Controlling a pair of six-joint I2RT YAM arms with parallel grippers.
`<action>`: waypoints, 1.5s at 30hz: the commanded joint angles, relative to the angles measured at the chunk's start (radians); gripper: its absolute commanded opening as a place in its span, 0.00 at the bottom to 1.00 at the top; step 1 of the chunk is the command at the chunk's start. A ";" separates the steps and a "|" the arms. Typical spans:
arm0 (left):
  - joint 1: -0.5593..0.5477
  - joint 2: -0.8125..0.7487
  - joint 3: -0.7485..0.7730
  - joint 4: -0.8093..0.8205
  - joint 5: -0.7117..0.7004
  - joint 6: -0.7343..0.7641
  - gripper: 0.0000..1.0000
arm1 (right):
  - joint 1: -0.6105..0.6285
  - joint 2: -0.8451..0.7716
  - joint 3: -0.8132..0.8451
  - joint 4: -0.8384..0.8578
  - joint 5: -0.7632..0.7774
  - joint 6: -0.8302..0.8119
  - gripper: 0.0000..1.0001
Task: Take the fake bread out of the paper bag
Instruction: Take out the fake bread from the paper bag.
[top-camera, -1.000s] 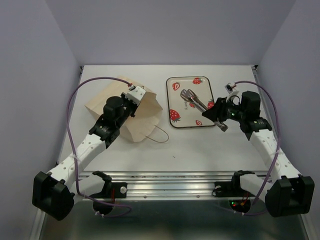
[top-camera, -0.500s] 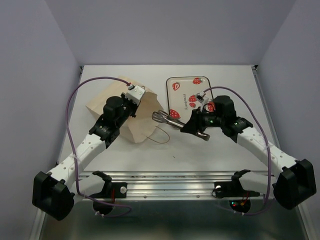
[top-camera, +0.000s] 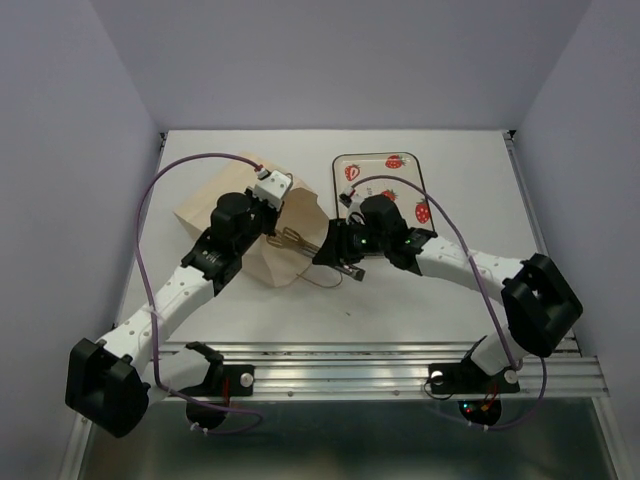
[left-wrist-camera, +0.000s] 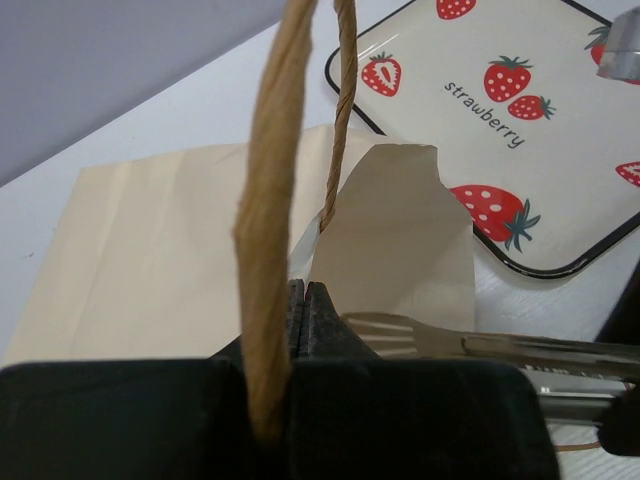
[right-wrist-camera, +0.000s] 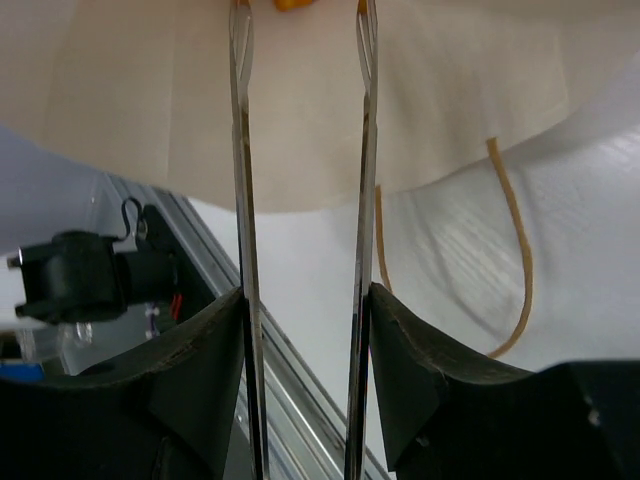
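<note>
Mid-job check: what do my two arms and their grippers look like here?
The left arm and right arm are white perforated links with bulky black joints. A thin purple cable loops along each. The left gripper and right gripper have black fingers.

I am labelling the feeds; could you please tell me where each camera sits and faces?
Top external: above and behind the arm bases, looking down at the table, paper bag and tray; left arm and right arm show.
Left wrist: on the left arm, facing bag and tray past the left gripper, shut on the bag's rim.
Right wrist: looks along tongs in the right gripper toward the bag's mouth.
All three share the bag.
</note>
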 joint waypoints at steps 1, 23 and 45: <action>-0.012 -0.027 0.011 0.045 0.012 -0.038 0.00 | 0.000 0.054 0.076 0.150 0.140 0.147 0.55; -0.035 -0.065 -0.015 0.067 0.003 -0.045 0.00 | 0.137 0.346 0.329 0.115 0.432 0.275 0.60; -0.042 -0.090 -0.030 0.082 0.019 -0.054 0.00 | 0.166 0.432 0.429 0.009 0.517 0.284 0.60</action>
